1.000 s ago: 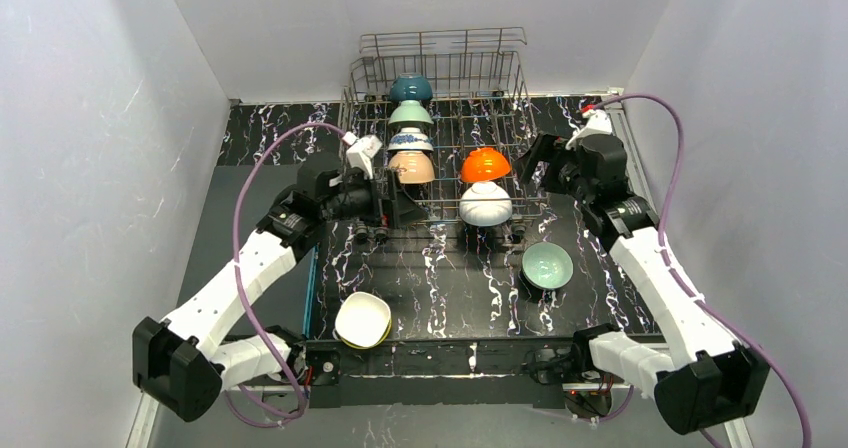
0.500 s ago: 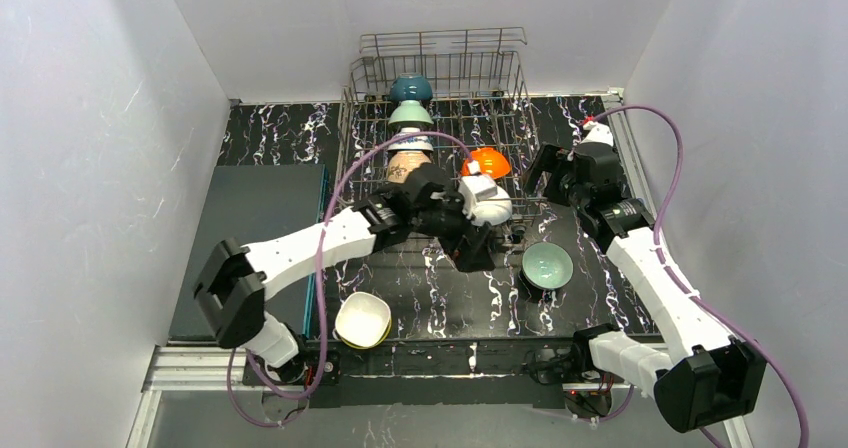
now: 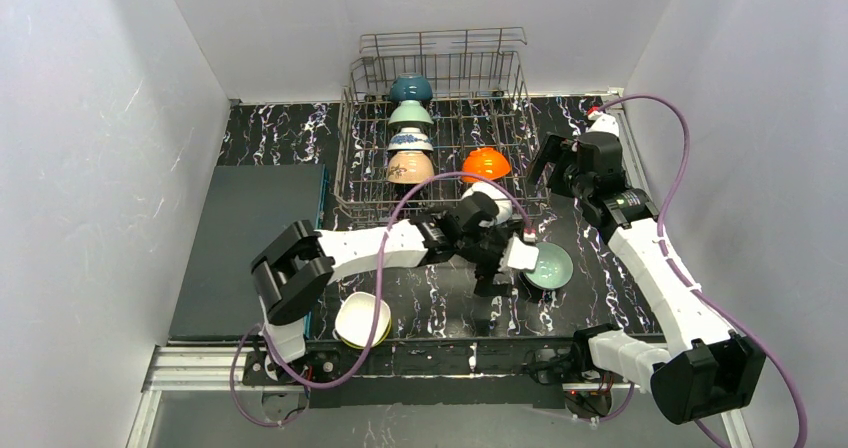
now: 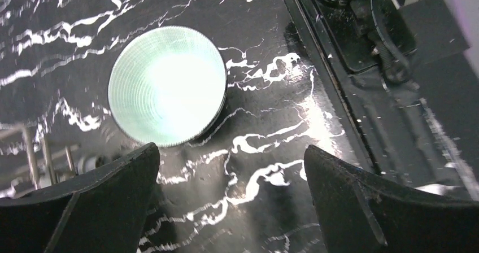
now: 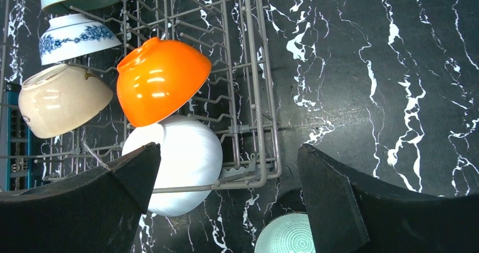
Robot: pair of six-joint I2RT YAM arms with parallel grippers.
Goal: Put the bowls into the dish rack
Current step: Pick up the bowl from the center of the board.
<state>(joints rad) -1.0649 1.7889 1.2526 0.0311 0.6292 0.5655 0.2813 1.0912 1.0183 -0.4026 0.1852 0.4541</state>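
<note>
The dish rack [image 3: 440, 65] at the back holds teal [image 3: 411, 88], mint [image 3: 410, 114], blue-patterned [image 3: 410, 140] and tan [image 3: 411, 168] bowls in a column, plus an orange bowl [image 3: 486, 163] and a white bowl [image 5: 186, 157]. A mint bowl [image 3: 549, 265] sits upright on the table; a white and yellow bowl [image 3: 362, 320] lies front left. My left gripper [image 3: 487, 300] hangs open just left of the mint bowl [image 4: 166, 86], nothing between its fingers. My right gripper [image 3: 548, 173] is open above the rack's front right corner [image 5: 262, 95].
A dark grey mat [image 3: 250, 238] covers the left of the table. The black frame rail [image 4: 350, 49] runs along the near edge beside my left gripper. White walls close in on three sides. Purple cables loop over both arms.
My left arm has swung from the rack's front left across the table to the right, ending beside the mint bowl. The right arm has barely shifted. Both grippers stayed open.
</note>
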